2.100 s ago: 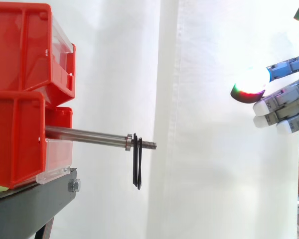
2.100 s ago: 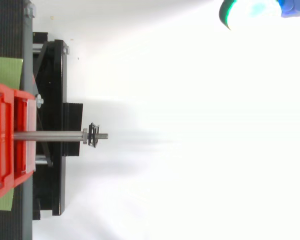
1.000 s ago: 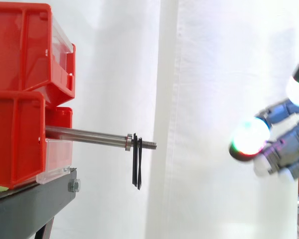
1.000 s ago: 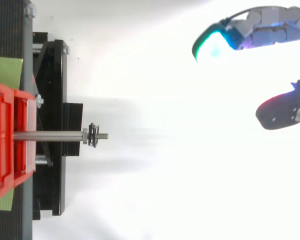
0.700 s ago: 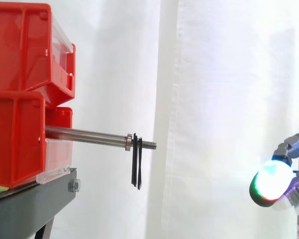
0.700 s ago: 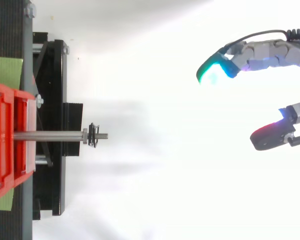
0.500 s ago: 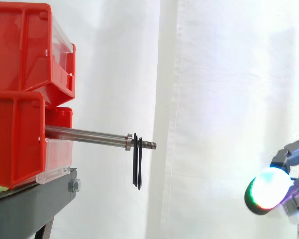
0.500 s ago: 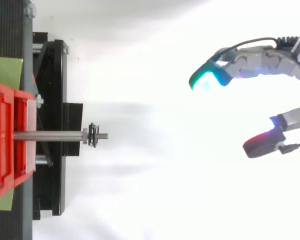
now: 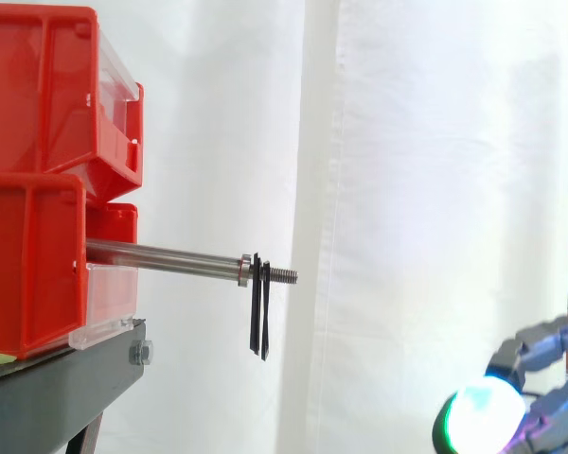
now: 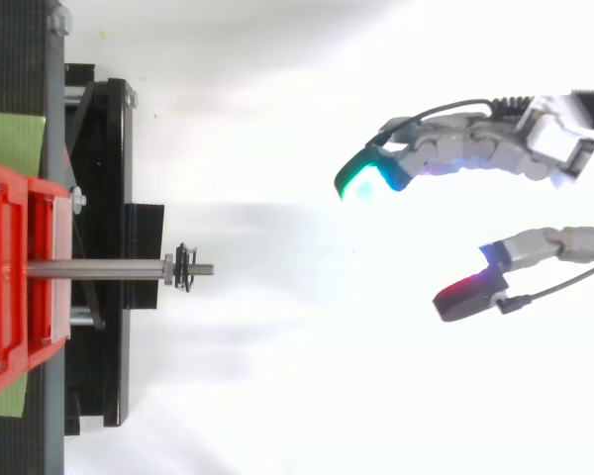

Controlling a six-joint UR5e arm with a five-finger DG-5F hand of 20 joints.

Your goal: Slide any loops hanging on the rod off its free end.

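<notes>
A steel rod [image 9: 166, 256] sticks out level from the red bins [image 9: 38, 180] toward the right, ending in a threaded tip [image 9: 282, 275]. A black loop [image 9: 259, 307] hangs from it just behind that tip, beside a metal nut; from above the black loop [image 10: 183, 268] sits close to the rod's free end. My hand [image 9: 540, 392] is low at the right, well below and far right of the rod. In the top view my hand [image 10: 544, 139] is open, its fingers [image 10: 416, 153] and thumb [image 10: 495, 272] spread wide, holding nothing.
The bins rest on a black stand [image 9: 66, 388] at the left, before a white curtain [image 9: 407, 189]. A wide gap of free space lies between the rod's tip and my hand.
My hand has come down from upper right to lower right in the side view and moved left toward the rod in the top view. The loop has not moved.
</notes>
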